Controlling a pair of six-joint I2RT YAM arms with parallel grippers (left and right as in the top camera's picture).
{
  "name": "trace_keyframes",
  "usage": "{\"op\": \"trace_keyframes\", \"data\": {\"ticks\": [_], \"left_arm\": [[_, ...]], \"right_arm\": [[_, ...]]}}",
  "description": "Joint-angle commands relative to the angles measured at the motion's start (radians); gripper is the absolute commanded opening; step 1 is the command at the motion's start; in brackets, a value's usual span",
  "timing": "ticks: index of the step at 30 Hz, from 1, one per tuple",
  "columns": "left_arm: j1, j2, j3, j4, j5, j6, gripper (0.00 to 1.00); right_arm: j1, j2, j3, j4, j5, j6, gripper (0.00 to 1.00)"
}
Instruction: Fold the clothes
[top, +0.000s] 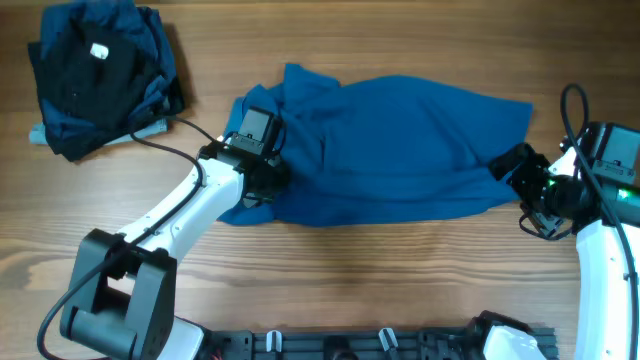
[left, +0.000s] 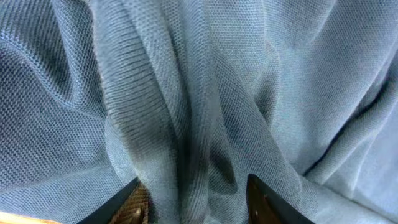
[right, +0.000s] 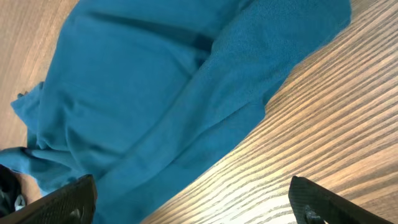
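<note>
The clothes (top: 400, 150), a medium-blue shirt, lie spread and rumpled across the middle of the wooden table (top: 330, 255). My left gripper (top: 272, 172) presses down into the shirt's left end. In the left wrist view its fingers (left: 134, 202) stand partly apart, with a loose bunched fold of the shirt (left: 199, 124) between them, so the left gripper (left: 196, 202) is open around that fold. My right gripper (top: 514, 190) is wide open at the shirt's right hem. In the right wrist view the right gripper (right: 193, 199) has one finger over the shirt (right: 155, 93) and the other over bare wood.
A pile with a black garment (top: 95, 70) bearing a white neck label, wrapped in darker blue cloth, sits at the back left. A pale grey-blue piece (top: 150, 128) pokes out beneath it. The left arm's own black cable (top: 170, 150) loops out near the pile.
</note>
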Motion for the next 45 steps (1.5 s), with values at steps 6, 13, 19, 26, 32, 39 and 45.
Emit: {"op": "trace_keyframes", "data": {"ticks": [6,13,19,26,32,39,45], "left_arm": [[0.005,-0.042,0.021,0.016,0.006,0.007,0.04],[0.005,-0.078,0.048,0.140,-0.086,0.033,0.04],[0.005,0.000,0.048,0.269,-0.155,0.034,0.04],[0.005,-0.044,0.049,0.261,-0.146,0.141,1.00],[0.003,-0.177,0.046,-0.157,-0.004,0.129,1.00],[0.003,-0.035,0.046,-0.187,0.084,0.084,0.77],[0.003,-0.014,0.045,-0.203,0.100,0.084,0.68]], "right_arm": [[0.003,-0.011,0.006,0.003,-0.016,-0.016,0.99],[0.003,-0.011,0.006,0.005,-0.016,-0.016,0.99],[0.003,-0.011,0.006,-0.005,-0.016,-0.016,1.00],[0.003,-0.011,0.006,-0.024,-0.016,-0.043,0.99],[0.002,-0.007,0.000,-0.095,0.155,0.095,1.00],[0.003,0.158,-0.162,0.122,-0.121,0.089,0.99],[0.145,0.244,-0.163,0.198,-0.282,0.068,0.99]]}}
